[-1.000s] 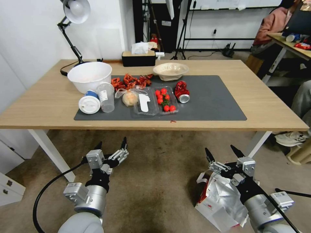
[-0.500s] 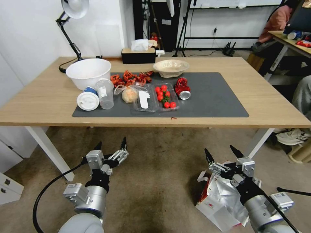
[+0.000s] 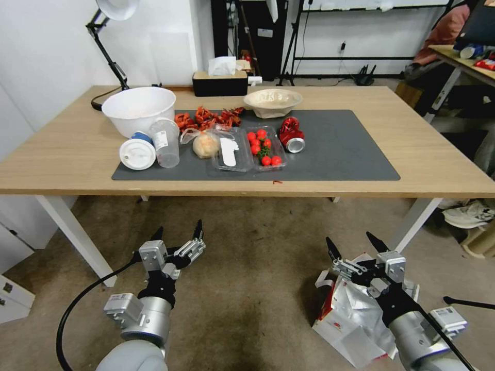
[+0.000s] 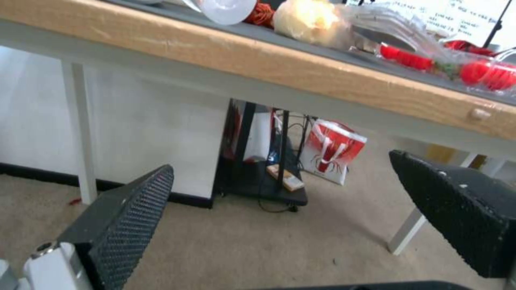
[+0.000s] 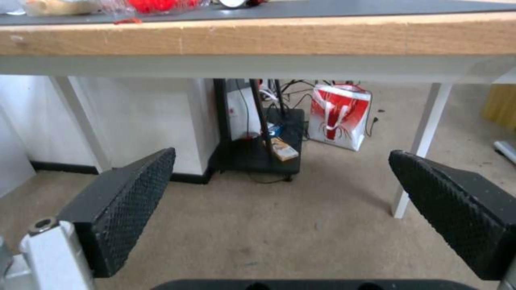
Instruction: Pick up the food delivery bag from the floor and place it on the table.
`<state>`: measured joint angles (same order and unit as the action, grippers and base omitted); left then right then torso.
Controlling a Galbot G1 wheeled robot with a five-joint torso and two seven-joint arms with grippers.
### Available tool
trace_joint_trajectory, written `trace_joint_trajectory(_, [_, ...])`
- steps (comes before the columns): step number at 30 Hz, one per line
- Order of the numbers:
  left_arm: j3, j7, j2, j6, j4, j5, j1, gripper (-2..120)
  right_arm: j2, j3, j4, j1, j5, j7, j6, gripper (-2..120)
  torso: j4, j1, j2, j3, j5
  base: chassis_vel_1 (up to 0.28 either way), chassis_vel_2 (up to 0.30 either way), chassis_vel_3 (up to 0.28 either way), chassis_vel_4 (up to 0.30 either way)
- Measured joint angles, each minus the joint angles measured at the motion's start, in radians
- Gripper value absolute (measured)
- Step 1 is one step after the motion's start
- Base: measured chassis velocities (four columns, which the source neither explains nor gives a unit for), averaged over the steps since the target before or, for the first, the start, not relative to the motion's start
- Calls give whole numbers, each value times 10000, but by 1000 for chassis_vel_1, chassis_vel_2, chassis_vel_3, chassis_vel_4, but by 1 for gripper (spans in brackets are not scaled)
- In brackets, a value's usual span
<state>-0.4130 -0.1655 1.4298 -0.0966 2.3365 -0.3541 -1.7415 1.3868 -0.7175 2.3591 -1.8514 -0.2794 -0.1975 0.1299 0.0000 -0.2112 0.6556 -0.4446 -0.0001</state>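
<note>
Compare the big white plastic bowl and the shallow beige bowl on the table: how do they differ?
The big white plastic bowl is deeper and wider; the shallow beige bowl is lower and flatter. The white one sits at the dark grey mat's left corner, the beige one at its far edge, mid-table. Both stand upright on the light-wood table.

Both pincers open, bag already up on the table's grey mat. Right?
Not quite. Both the left pincer and the right pincer are open, but the food delivery bag is not on the table; it sits on the floor, under the right pincer. The head view shows it.
</note>
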Motion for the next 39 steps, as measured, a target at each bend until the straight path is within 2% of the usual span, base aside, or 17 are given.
trace_joint_trajectory(39, [-92, 69, -232, -5, -239, -7, 79, 100, 41, -23, -182, 15, -49, -158, -58, 100, 0, 627, -1614, 989, 0, 0, 0, 0, 0])
